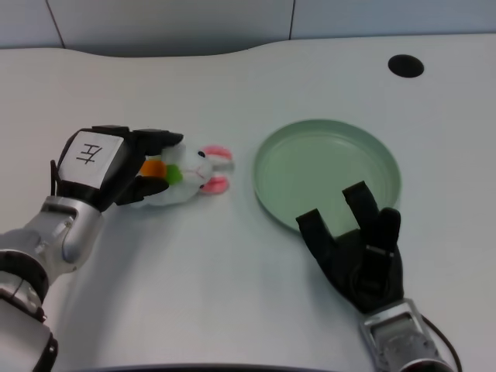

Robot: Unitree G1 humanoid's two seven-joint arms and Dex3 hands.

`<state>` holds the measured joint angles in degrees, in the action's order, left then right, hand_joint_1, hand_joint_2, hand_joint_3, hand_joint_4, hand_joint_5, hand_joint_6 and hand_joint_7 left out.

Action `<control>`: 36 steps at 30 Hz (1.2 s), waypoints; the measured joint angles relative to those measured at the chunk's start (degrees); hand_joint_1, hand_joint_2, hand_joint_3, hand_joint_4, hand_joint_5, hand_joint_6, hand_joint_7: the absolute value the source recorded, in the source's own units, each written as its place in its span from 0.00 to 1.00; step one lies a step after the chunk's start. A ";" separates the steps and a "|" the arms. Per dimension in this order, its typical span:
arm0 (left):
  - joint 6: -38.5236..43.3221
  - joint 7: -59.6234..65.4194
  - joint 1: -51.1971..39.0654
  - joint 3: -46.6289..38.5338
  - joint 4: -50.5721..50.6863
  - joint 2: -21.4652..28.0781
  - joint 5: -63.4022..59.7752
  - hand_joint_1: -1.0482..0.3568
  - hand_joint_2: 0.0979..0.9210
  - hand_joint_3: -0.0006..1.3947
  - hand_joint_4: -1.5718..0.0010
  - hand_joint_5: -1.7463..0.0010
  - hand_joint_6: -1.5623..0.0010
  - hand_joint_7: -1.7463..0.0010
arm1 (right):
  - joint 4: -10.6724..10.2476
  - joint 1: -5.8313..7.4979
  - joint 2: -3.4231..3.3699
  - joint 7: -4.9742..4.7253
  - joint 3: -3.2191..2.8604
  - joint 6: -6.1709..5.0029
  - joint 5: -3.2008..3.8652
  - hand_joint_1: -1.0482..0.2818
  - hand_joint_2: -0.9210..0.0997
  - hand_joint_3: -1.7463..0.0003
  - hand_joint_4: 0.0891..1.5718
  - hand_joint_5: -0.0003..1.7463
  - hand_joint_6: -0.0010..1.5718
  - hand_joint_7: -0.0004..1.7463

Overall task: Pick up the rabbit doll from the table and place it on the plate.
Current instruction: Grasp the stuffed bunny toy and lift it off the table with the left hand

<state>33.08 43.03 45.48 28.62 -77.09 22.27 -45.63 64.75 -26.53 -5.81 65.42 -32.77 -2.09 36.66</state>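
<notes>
The left hand (116, 167) is wrapped around the body end of the rabbit doll (190, 174), fingers over it and still closing, with the doll lying on the white surface (232, 287) just left of the green plate (267, 167). A firm hold before lifting, then a short carry right, should suit.
</notes>
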 measured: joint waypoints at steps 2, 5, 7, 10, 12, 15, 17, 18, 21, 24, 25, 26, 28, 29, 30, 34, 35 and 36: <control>0.18 -1.45 0.01 -0.25 0.00 0.00 0.95 0.58 0.92 0.00 0.27 0.92 0.29 0.95 | -0.06 0.03 0.00 0.00 -0.01 0.08 0.02 0.43 0.01 0.97 0.55 1.00 0.46 1.00; 0.20 -3.62 0.06 -1.01 0.01 0.00 2.53 0.59 0.91 0.00 0.27 0.93 0.28 0.96 | -0.18 0.09 0.01 0.01 0.00 0.31 0.02 0.44 0.01 0.98 0.55 1.00 0.46 1.00; 0.19 -4.40 0.13 -1.27 0.02 0.00 2.98 0.59 0.92 0.00 0.27 0.93 0.28 0.96 | -0.23 0.11 0.01 0.02 0.00 0.50 0.02 0.44 0.01 0.98 0.55 1.00 0.46 1.00; 0.12 -4.95 0.27 -1.29 0.04 0.00 3.30 0.60 0.92 0.00 0.27 0.94 0.28 0.97 | -0.30 0.12 0.01 0.03 0.01 0.48 0.01 0.44 0.00 0.98 0.55 1.00 0.46 1.00; 0.17 -4.99 0.45 -1.22 0.05 0.04 3.30 0.60 0.93 0.00 0.27 0.94 0.28 0.98 | -0.30 0.12 0.02 0.03 0.05 0.51 -0.02 0.44 0.01 0.98 0.56 1.00 0.46 1.00; 0.58 -4.99 0.77 -1.15 0.06 0.18 3.30 0.62 0.90 0.00 0.26 0.94 0.27 0.98 | -0.30 0.12 0.04 0.03 0.16 0.58 -0.07 0.43 0.01 0.98 0.55 1.00 0.46 1.00; 1.30 -4.95 1.02 -1.16 0.07 0.30 3.30 0.62 0.89 0.00 0.26 0.94 0.27 0.98 | -0.29 0.12 0.06 0.03 0.30 0.63 -0.12 0.44 0.01 0.99 0.55 1.00 0.46 1.00; 1.57 -4.95 1.24 -1.19 0.07 0.29 3.30 0.62 0.89 0.00 0.26 0.94 0.27 0.98 | -0.26 0.12 0.06 0.03 0.31 0.70 -0.11 0.44 0.01 0.99 0.55 1.00 0.46 1.00; 2.43 -4.95 2.06 -1.41 0.16 0.28 3.38 0.63 0.88 0.00 0.25 0.94 0.26 0.98 | -0.19 0.10 0.07 0.03 0.32 1.00 -0.11 0.43 0.01 0.99 0.55 1.00 0.46 1.00; 3.90 -3.97 3.14 -1.51 0.40 0.24 3.40 0.64 0.87 0.00 0.24 0.94 0.26 0.98 | -0.09 0.02 0.10 0.02 0.47 1.12 -0.14 0.43 0.01 0.99 0.55 1.00 0.45 1.00; 4.39 -3.62 3.63 -1.52 0.46 0.19 3.40 0.64 0.86 0.00 0.24 0.94 0.26 0.98 | -0.03 0.00 0.10 0.01 0.53 1.10 -0.16 0.43 0.01 0.99 0.55 1.00 0.45 1.00; 4.84 -3.17 4.17 -1.53 0.49 0.09 3.40 0.64 0.86 0.00 0.24 0.93 0.26 0.98 | 0.01 -0.02 0.11 0.00 0.58 1.06 -0.21 0.43 0.01 0.99 0.55 1.00 0.45 1.00; 5.49 -2.76 5.33 -1.54 0.59 -0.25 3.40 0.63 0.86 0.00 0.23 0.93 0.25 0.98 | 0.06 -0.08 0.10 -0.06 0.64 0.85 -0.24 0.43 0.01 0.99 0.55 1.00 0.45 1.00; 5.85 -2.71 5.88 -1.57 0.63 -0.45 3.41 0.63 0.87 0.00 0.23 0.94 0.26 0.99 | 0.12 -0.12 0.10 -0.09 0.66 0.68 -0.24 0.43 0.01 0.99 0.55 1.00 0.45 1.00; 6.31 -2.75 6.40 -1.64 0.66 -0.69 3.42 0.63 0.87 0.00 0.23 0.93 0.26 0.99 | 0.21 -0.16 0.11 -0.11 0.66 0.63 -0.24 0.43 0.01 0.99 0.55 1.00 0.45 1.00; 7.77 -2.82 7.47 -1.76 0.83 -1.72 3.47 0.62 0.88 0.01 0.23 0.93 0.26 0.99 | 0.46 -0.33 0.12 -0.24 0.67 0.62 -0.25 0.43 0.01 0.99 0.55 1.00 0.45 1.00; 8.07 -2.83 7.61 -1.76 0.84 -1.99 3.47 0.61 0.88 0.01 0.23 0.93 0.26 0.99 | 0.52 -0.36 0.12 -0.26 0.64 0.62 -0.24 0.43 0.01 0.99 0.55 1.00 0.46 1.00; 8.29 -2.86 7.75 -1.77 0.84 -2.23 3.47 0.60 0.89 0.00 0.23 0.93 0.26 0.99 | 0.61 -0.40 0.13 -0.25 0.59 0.62 -0.22 0.43 0.01 0.99 0.55 1.00 0.46 1.00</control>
<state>41.37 40.17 53.23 26.86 -76.24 20.04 -42.16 65.36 -26.92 -5.68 65.16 -32.18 -1.47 36.44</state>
